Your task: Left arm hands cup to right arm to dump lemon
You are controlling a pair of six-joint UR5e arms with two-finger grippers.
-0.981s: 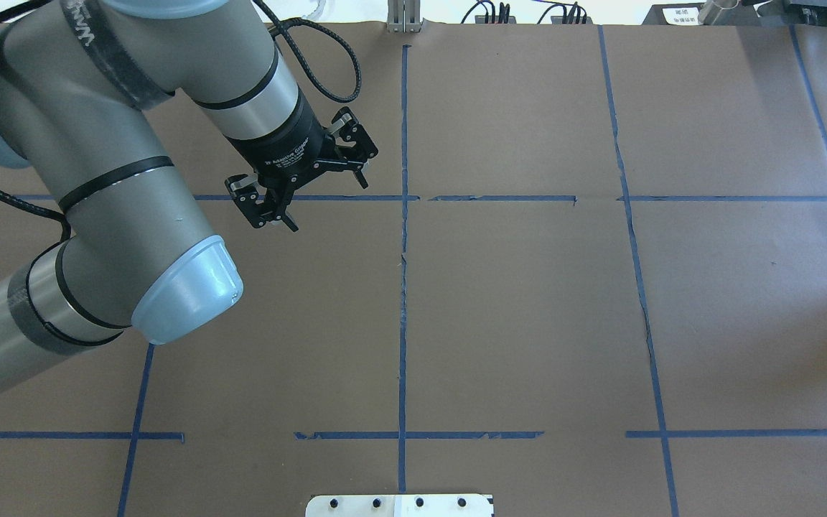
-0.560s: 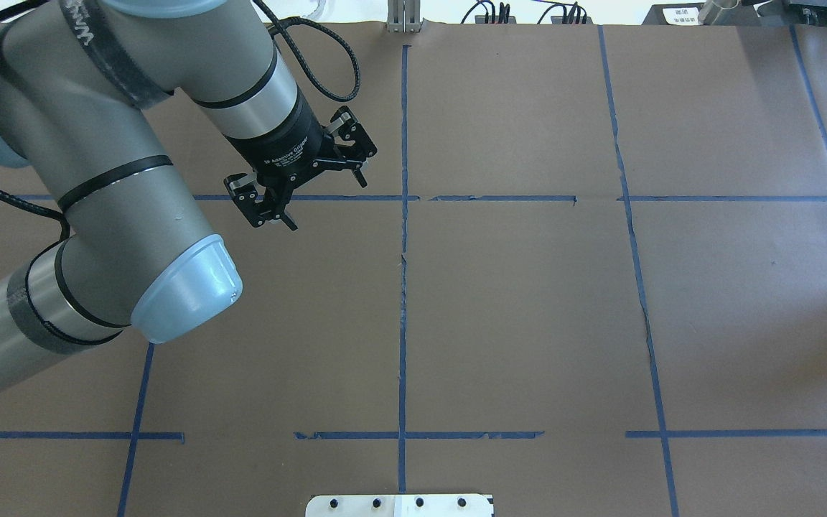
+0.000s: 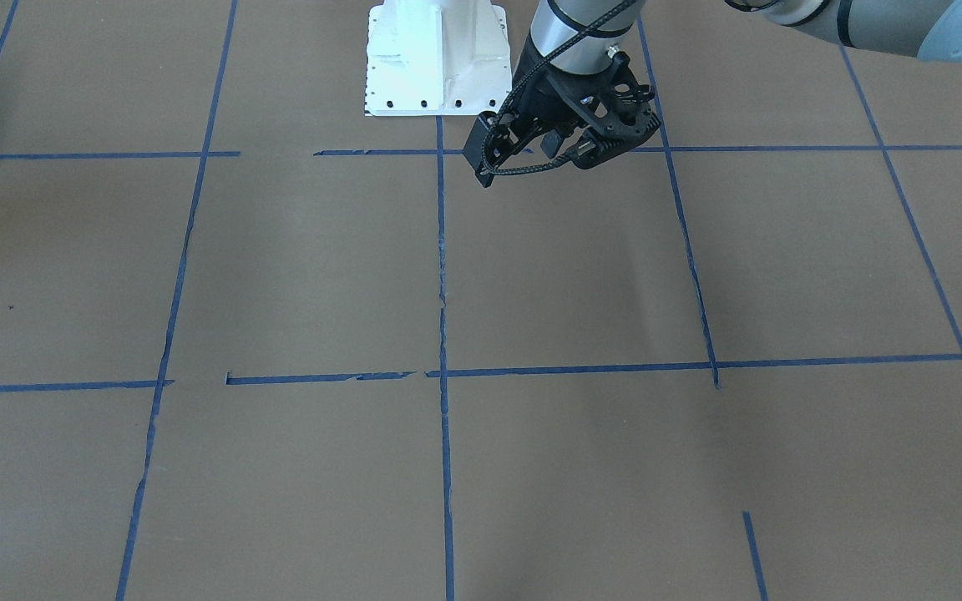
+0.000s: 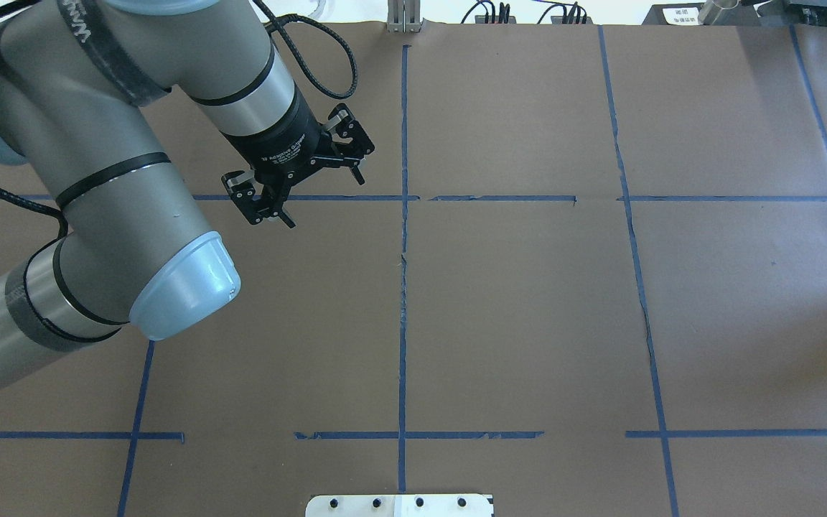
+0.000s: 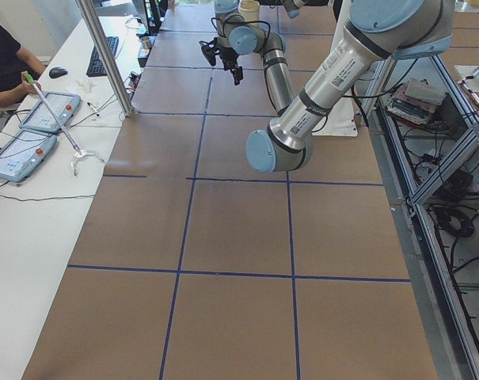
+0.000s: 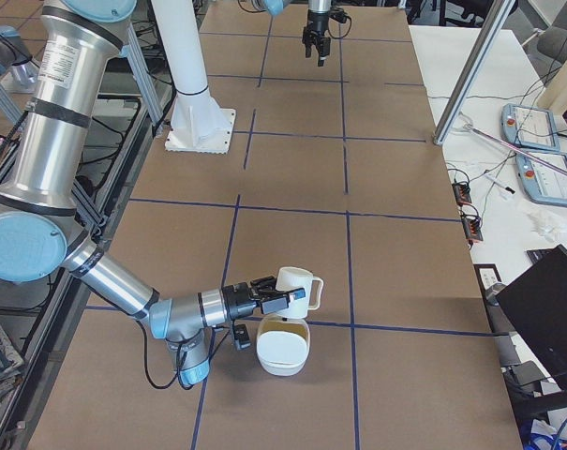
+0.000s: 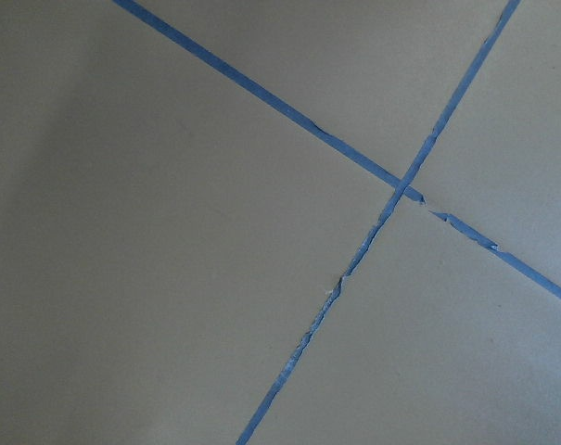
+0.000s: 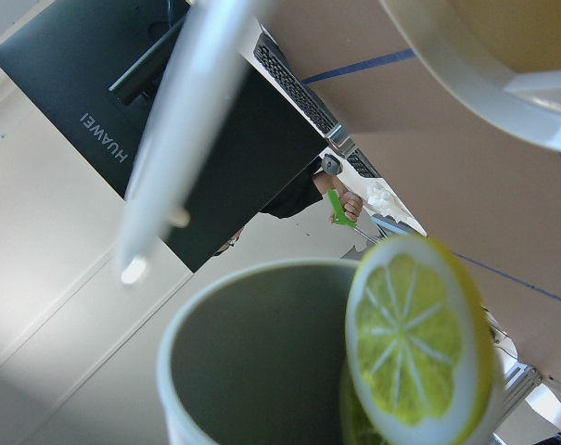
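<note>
The hand-over looks done and the dumping step is in hand. The cup (image 6: 297, 291) is in the air at the tip of the right gripper (image 6: 276, 300), at the right end of the table (image 4: 528, 301), and none of it shows from overhead. A white bowl (image 6: 283, 349) sits on the table at 6 o'clock from the cup, just under it. This gripper shows only in the right side view, so whether its jaws pinch the cup's wall cannot be told.

The left arm (image 4: 97, 187) is well apart from all this, at about 10 o'clock from the table's middle in the overhead view. The left gripper (image 4: 320, 197) hangs over bare paper with its jaws spread and nothing between them.

In the right wrist view the lemon (image 8: 414, 338) is a cut slice, pale yellow-green with white spokes, smaller than the cup's mouth. It stands on edge at about 4 o'clock on the rim, partly out over it. The cup is white outside and grey inside, with its loop handle pointing away from the arm. How far it is tipped is hard to read.

The next move probably calls for more wrist roll with the mouth kept over the bowl — a light slice may cling to the wall or drop wide.
</note>
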